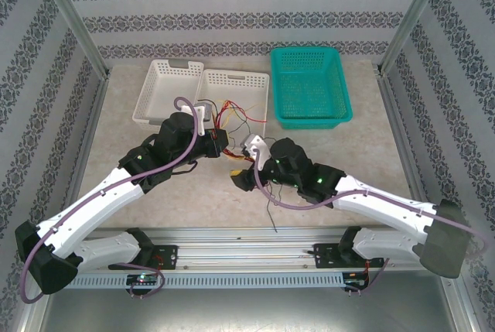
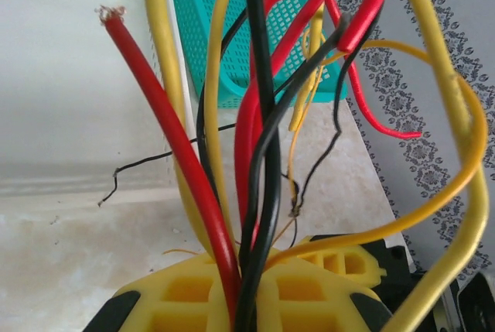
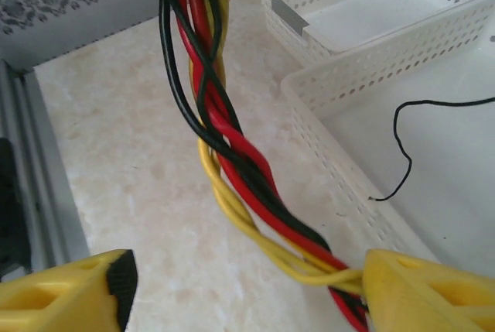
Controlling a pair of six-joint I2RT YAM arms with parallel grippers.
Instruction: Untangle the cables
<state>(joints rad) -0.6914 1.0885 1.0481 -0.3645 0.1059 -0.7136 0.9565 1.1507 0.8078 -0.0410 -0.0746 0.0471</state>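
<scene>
The cables (image 1: 234,118) are a bunch of yellow, red and black wires. Their loose ends fan out over the front rim of a white basket (image 1: 240,84). My left gripper (image 2: 247,293) is shut on the cables (image 2: 259,154), which rise out of its yellow fingers; it sits mid-table (image 1: 220,145). Below that grip the cables (image 3: 232,146) hang as a tight twist. My right gripper (image 3: 246,278) is open around the twist's lower end, and the wires touch its right finger (image 3: 418,293). In the top view the right gripper (image 1: 238,171) is just below the left one.
A second white basket (image 1: 166,88) stands left of the first, and a teal basket (image 1: 309,88) at the back right. One thin black wire (image 3: 402,146) sticks out in the air by the near white basket. Another black strand (image 1: 271,212) trails toward the front rail.
</scene>
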